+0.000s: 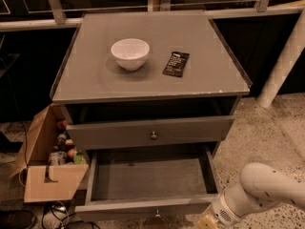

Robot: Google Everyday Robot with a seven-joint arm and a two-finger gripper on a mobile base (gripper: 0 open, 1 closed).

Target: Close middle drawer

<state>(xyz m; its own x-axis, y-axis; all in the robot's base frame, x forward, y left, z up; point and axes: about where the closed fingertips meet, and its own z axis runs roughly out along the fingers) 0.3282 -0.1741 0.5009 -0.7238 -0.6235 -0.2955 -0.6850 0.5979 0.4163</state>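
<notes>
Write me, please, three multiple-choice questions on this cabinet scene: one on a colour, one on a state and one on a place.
1. What colour is the bowl?
A. white
B. red
C. black

2. What state is the middle drawer in?
A. shut flush
B. pulled far out
C. taken out and lying on the floor

3. Where is the gripper?
A. above the bowl
B. inside the middle drawer
C. low at the right, near the middle drawer's front right corner

Answers:
1 A: the bowl shows plain white all over.
2 B: its bare inside floor shows, and its front stands well forward of the drawer above.
3 C: the gripper sits at the bottom edge of the picture, just right of that drawer's front.
</notes>
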